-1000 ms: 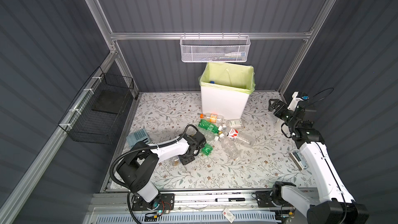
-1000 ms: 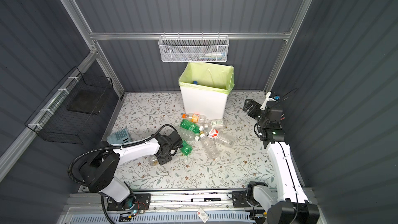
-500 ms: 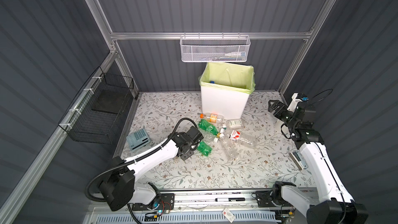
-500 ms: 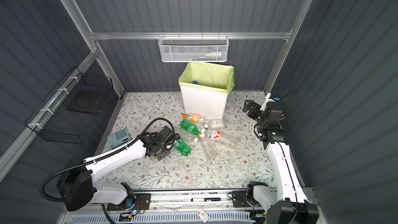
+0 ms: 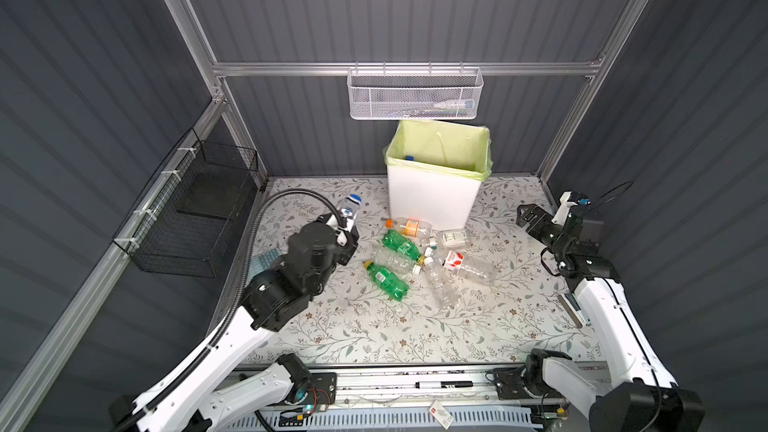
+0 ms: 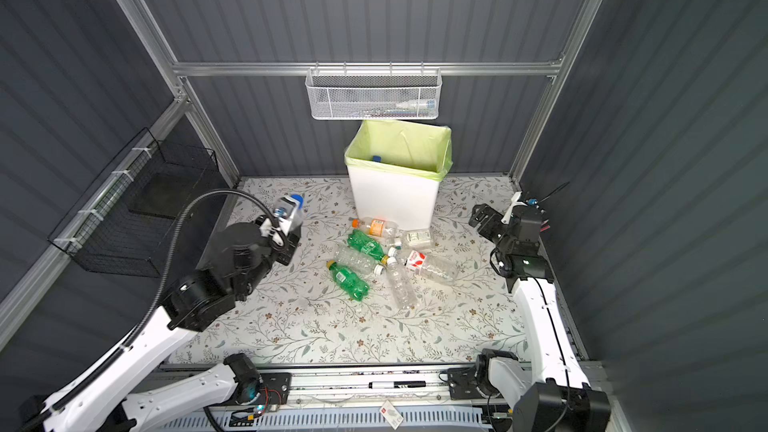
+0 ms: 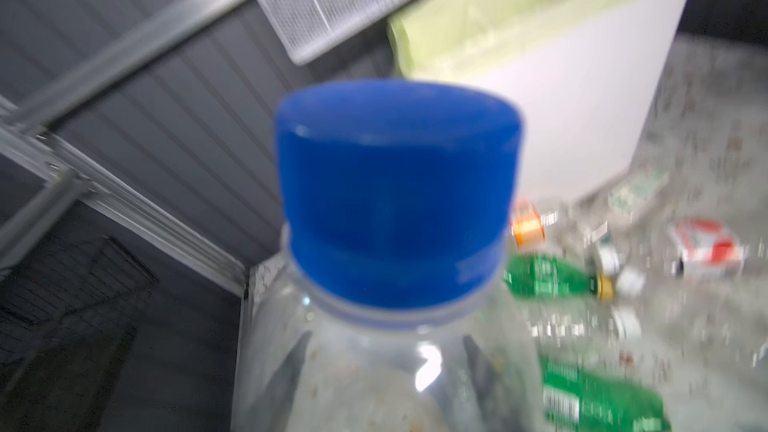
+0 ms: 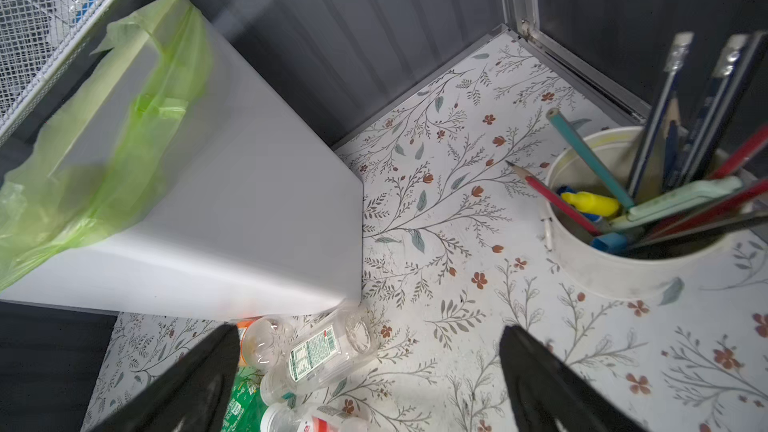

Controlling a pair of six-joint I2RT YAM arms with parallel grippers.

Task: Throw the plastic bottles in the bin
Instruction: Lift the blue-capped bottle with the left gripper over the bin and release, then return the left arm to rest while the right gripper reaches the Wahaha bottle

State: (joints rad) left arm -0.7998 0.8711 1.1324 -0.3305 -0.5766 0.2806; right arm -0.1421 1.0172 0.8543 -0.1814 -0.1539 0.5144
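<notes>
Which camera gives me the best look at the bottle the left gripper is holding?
Both top views: the blue-capped bottle shows clamped in the left gripper, out to the left of the bin. The left wrist view shows only its cap and shoulder, close and blurred. The right wrist view misses it.

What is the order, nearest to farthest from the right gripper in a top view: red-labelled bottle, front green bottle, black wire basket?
From the right gripper:
1. Red-labelled bottle, on the pile's right side.
2. Front green bottle, on the pile's left side.
3. Black wire basket, on the left wall.
</notes>
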